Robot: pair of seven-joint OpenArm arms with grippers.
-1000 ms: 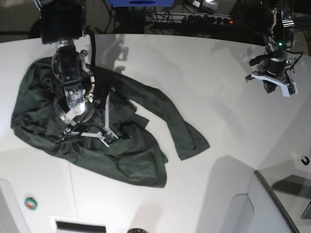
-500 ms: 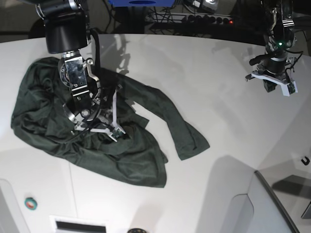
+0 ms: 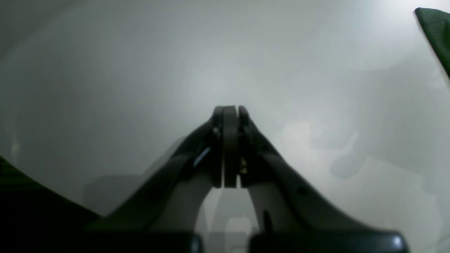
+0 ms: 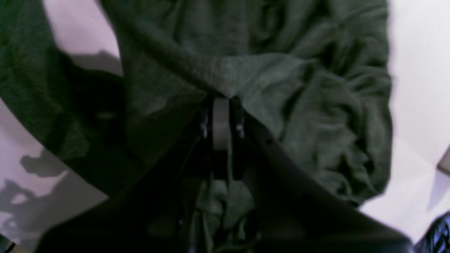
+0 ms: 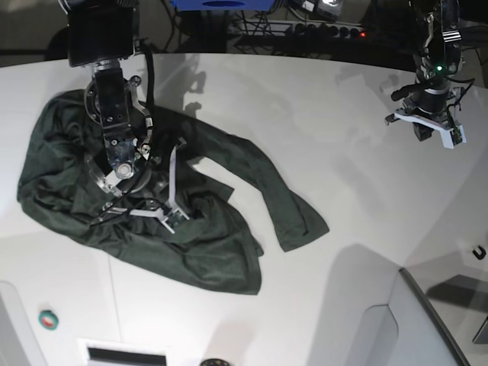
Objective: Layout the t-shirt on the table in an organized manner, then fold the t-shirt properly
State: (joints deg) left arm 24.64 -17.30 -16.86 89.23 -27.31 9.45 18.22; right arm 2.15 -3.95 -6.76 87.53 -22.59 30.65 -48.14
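Observation:
The dark green t-shirt point(image 5: 198, 244) lies crumpled on the left of the white table point(image 5: 328, 114), one part trailing out to the right. My right gripper point(image 5: 171, 218) is down on the middle of the heap. The right wrist view shows this gripper point(image 4: 220, 102) shut on a raised fold of the t-shirt point(image 4: 316, 105). My left gripper point(image 5: 427, 131) hangs over bare table at the far right, well away from the cloth. In the left wrist view it point(image 3: 230, 109) is shut with nothing in it, and a corner of the t-shirt point(image 3: 436, 31) shows at the top right.
A grey angled panel point(image 5: 427, 328) fills the lower right corner of the table. A green button point(image 5: 48, 319) and a white slotted plate point(image 5: 122, 354) sit at the front left. A small dark hook point(image 5: 479, 252) lies near the right edge. Cables point(image 5: 305, 29) run behind the table.
My right gripper's jaws have gone from open to shut, pinching a fold of the t-shirt, and its arm swayed slightly over the heap. The left arm has stayed where it was.

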